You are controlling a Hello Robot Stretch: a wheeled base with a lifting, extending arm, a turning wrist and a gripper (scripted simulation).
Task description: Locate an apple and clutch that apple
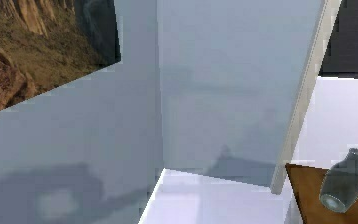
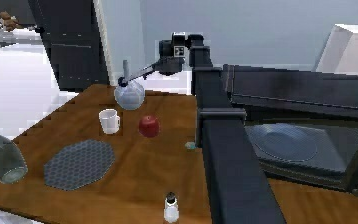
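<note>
A small red apple [image 2: 148, 125] sits on the wooden table [image 2: 137, 185] in the arm side view, just right of a white mug [image 2: 109, 121]. The dark arm [image 2: 227, 150] rises from the bottom edge, and the gripper [image 2: 127, 76] reaches left from its far end, farther out than the apple. A round clear glass vessel [image 2: 130, 94] stands on the table right at the fingers [image 2: 137, 73], so I cannot tell whether the gripper holds anything.
A dark round mat [image 2: 79, 163], a tilted glass bottle [image 2: 5, 155] and a small shaker [image 2: 171, 207] share the table. A dark tray with a plate [image 2: 287, 145] lies right of the arm. The forward view has a wall painting [image 1: 47, 45], a pale corner and a glass bottle [image 1: 342, 180] on a table corner.
</note>
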